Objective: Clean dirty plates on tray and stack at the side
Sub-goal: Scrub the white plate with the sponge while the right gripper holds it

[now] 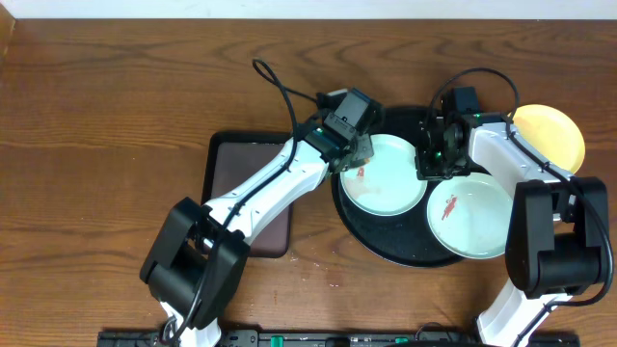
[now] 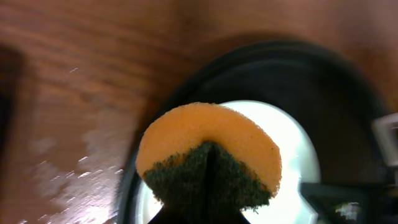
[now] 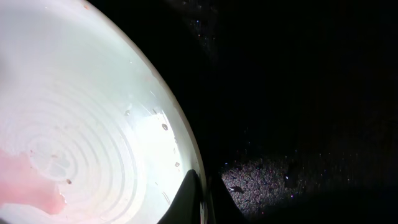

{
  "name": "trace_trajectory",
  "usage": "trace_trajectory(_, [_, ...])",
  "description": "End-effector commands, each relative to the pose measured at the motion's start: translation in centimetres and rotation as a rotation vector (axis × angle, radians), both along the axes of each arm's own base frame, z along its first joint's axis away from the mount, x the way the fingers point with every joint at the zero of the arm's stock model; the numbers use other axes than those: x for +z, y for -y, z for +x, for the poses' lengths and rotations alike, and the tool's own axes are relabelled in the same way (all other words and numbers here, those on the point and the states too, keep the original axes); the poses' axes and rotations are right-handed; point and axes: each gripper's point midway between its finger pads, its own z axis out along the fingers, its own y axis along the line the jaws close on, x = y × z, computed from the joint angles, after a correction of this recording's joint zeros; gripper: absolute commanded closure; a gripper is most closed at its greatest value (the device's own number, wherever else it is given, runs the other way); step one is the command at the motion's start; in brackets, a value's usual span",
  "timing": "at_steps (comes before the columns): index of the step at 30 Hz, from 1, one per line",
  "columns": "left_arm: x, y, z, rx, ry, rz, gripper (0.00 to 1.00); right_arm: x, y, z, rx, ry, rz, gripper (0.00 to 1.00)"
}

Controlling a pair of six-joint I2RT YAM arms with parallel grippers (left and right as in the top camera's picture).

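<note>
The black tray [image 1: 386, 237] holds two mint-white plates. The left one [image 1: 386, 183] has a red smear near its left rim; the right one [image 1: 472, 220] has a red smear too. The yellow plate [image 1: 551, 135] lies on the table right of the tray. My left gripper [image 1: 355, 152] is shut on an orange sponge with a green scouring side [image 2: 208, 155], held over the left plate's [image 2: 292, 149] left rim. My right gripper [image 1: 431, 164] is shut on that plate's right rim [image 3: 202, 198]. In the right wrist view the plate [image 3: 93, 124] shows a pink smear.
A smaller dark rectangular tray [image 1: 228, 164] lies left of the round tray, partly under my left arm. The wooden table [image 1: 116, 116] surrounds everything. Both arms reach in from the front edge.
</note>
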Motion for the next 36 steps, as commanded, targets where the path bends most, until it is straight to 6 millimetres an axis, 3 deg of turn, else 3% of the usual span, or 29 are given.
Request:
trace_trajectory(1, [-2.1, 1.3, -0.2, -0.002, -0.051, -0.048, 0.93, -0.8, 0.1, -0.7, 0.008, -0.023, -0.021, 0.99])
trace_trajectory(8, [-6.5, 6.7, -0.3, -0.053, -0.147, -0.245, 0.93, -0.8, 0.1, -0.7, 0.008, -0.023, -0.021, 0.99])
trace_trajectory(14, [-9.8, 7.0, -0.7, -0.02, -0.202, -0.237, 0.92, -0.8, 0.1, -0.8, 0.008, -0.024, -0.021, 0.99])
trace_trajectory(22, [-11.3, 4.2, -1.4, -0.053, -0.205, -0.075, 0.93, -0.8, 0.1, -0.8, 0.008, -0.026, -0.021, 0.99])
trace_trajectory(26, [-11.9, -0.5, -1.0, 0.016, -0.174, 0.142, 0.92, -0.8, 0.1, -0.9, 0.008, -0.031, -0.022, 0.99])
trace_trajectory(30, [-10.9, -4.3, -0.2, 0.06, -0.12, 0.305, 0.93, -0.8, 0.1, -1.0, 0.008, -0.033, -0.022, 0.99])
trace_trajectory(36, [-7.0, -4.7, 0.8, -0.011, -0.033, 0.325, 0.92, -0.8, 0.1, -1.0, 0.008, -0.033, -0.022, 0.99])
